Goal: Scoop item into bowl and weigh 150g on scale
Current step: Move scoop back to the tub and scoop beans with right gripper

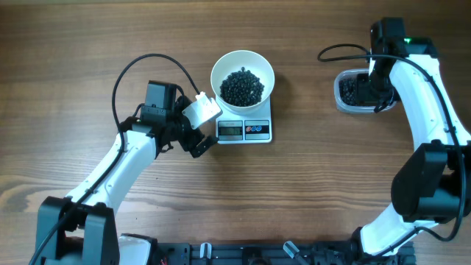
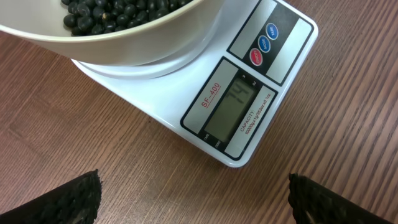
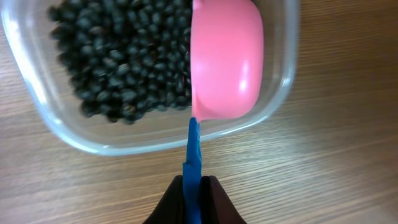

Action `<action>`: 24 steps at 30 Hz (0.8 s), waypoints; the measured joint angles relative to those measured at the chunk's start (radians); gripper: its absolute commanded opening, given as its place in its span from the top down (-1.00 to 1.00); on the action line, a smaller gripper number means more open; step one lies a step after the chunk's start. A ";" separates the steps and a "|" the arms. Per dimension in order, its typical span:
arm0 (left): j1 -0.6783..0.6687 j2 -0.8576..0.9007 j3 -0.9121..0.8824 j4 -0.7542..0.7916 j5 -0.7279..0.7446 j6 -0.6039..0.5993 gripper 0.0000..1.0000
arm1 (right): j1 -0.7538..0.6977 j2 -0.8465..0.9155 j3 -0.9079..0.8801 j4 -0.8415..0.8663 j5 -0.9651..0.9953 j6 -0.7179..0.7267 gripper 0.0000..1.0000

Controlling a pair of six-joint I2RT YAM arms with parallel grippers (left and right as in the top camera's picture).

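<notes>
can't really read the scale (image 2: pixel 249 87) display, bowl (image 2: pixel 124 43) is cut off up top. left gripper (image 2: pixel 196 198) gaping wide, right gripper (image 3: pixel 194 202) pinching the pink scoop (image 3: pixel 227 59) by its blue handle. wood-grain table (image 1: pixel 73 59).

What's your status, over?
Left end effector open beside scale. Right end effector shut on scoop over tub. Beans in bowl on scale. No obstruction seen.
</notes>
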 measured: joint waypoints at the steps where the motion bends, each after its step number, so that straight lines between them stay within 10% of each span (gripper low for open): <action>1: 0.000 0.000 0.000 0.000 0.000 0.000 -1.00 | 0.000 0.000 -0.004 -0.001 -0.021 -0.004 0.92; 24: 0.000 0.000 0.000 0.000 0.000 0.000 -1.00 | -0.200 0.000 -0.058 0.023 -0.496 -0.018 0.92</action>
